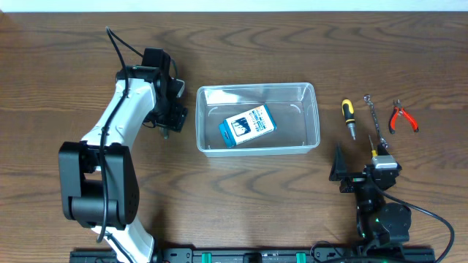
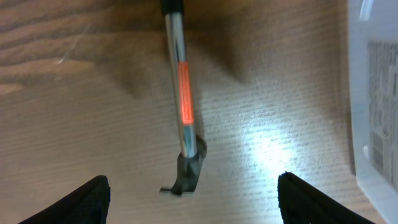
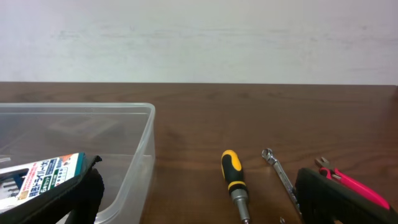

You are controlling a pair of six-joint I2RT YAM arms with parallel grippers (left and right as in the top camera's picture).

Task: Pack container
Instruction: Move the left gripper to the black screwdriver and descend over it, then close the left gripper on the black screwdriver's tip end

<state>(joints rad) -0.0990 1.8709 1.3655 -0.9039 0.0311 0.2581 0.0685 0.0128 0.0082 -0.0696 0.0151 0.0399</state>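
Right gripper (image 1: 360,169) at the near edge, jaws spread and empty, screwdriver (image 1: 349,117), thin wrench (image 1: 374,117) and red pliers (image 1: 402,117) beyond, clear container (image 1: 256,87) mid-table holding a blue-and-white box (image 1: 248,125), left gripper (image 1: 172,120) beside its left wall, jaws spread above a steel-shafted tool (image 2: 184,93), handle cut off.

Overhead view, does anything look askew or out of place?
Only the blue-and-white box: it lies at a slant to the walls of the container. Nothing looks spilled or damaged.
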